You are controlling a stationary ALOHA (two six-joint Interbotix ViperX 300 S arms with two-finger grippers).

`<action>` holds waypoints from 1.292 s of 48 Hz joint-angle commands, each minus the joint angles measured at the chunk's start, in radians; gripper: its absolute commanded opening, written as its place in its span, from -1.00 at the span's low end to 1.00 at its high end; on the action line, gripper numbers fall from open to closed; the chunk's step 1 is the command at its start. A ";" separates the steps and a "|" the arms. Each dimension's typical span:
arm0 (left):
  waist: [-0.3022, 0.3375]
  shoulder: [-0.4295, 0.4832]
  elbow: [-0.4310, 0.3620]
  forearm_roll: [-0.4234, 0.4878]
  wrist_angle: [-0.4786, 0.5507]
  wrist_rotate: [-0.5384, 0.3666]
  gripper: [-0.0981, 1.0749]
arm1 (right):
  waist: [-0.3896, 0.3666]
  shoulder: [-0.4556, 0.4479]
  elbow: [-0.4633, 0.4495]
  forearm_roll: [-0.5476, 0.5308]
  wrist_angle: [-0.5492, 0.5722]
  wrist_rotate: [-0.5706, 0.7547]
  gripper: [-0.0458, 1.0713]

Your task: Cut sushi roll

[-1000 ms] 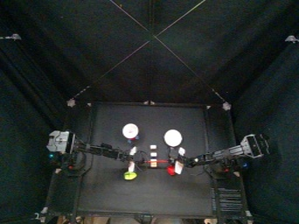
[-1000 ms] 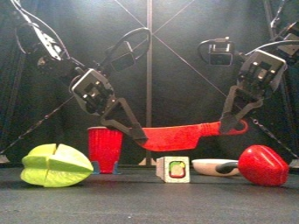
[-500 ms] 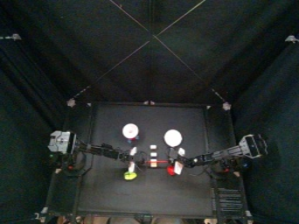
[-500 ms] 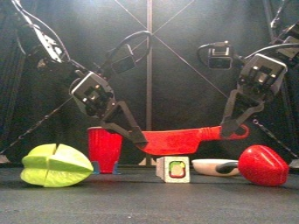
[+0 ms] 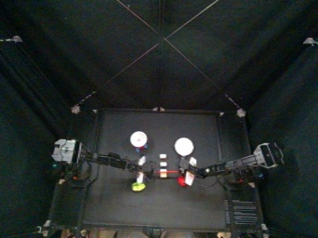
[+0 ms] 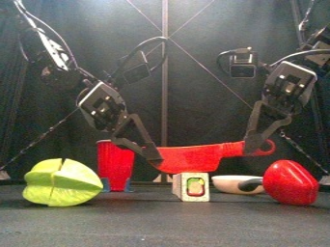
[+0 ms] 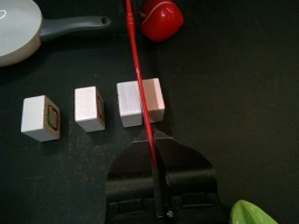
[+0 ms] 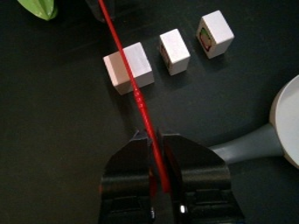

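Note:
A red knife [image 6: 200, 156] hangs level between my two grippers. My left gripper [image 6: 145, 151] is shut on its blade tip and my right gripper [image 6: 258, 145] is shut on its handle. The blade sits right at the top of a white sushi piece [image 6: 194, 185]; I cannot tell whether it touches. In the left wrist view the knife [image 7: 135, 52] runs across the largest sushi block [image 7: 128, 101], with two smaller pieces [image 7: 90, 108] [image 7: 42, 118] beside it. The right wrist view shows the same blade [image 8: 140, 114] over that block [image 8: 115, 72].
A green star fruit [image 6: 62, 181] lies at front left, with a red cup [image 6: 116, 164] behind it. A red pepper [image 6: 290, 183] and a white pan's handle [image 6: 238, 183] are at right. The cup and the pan sit further back.
Both grippers have lowered the red knife a little, from already just above the sushi piece. Nothing else has moved.

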State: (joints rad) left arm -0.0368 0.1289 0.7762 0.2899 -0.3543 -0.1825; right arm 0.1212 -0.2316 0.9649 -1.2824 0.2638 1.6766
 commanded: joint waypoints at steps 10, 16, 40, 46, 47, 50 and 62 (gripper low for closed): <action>-0.044 0.002 -0.032 0.003 -0.023 0.002 -0.48 | -0.014 0.003 -0.012 0.002 0.009 0.014 -0.42; -0.043 0.009 -0.032 0.002 -0.023 0.002 -0.49 | -0.014 0.012 -0.012 0.002 0.009 0.015 -0.42; -0.037 0.054 -0.044 0.003 -0.005 0.002 -0.49 | -0.020 0.058 -0.018 0.002 0.009 0.023 -0.42; -0.034 0.057 -0.046 0.005 -0.003 0.002 -0.48 | -0.021 0.075 -0.023 0.002 0.011 0.023 -0.42; -0.034 0.058 -0.044 0.005 -0.003 0.002 -0.48 | -0.021 0.077 -0.023 0.002 0.009 0.023 -0.42; -0.034 0.061 -0.044 0.005 -0.003 0.002 -0.49 | -0.021 0.086 -0.026 0.002 0.009 0.023 -0.42; -0.034 0.080 -0.046 0.003 -0.003 0.002 -0.49 | -0.021 0.109 -0.032 0.003 0.009 0.023 -0.42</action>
State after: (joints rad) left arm -0.0368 0.2148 0.7563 0.2884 -0.3513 -0.1825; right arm 0.1212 -0.1120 0.9511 -1.2824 0.2638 1.6766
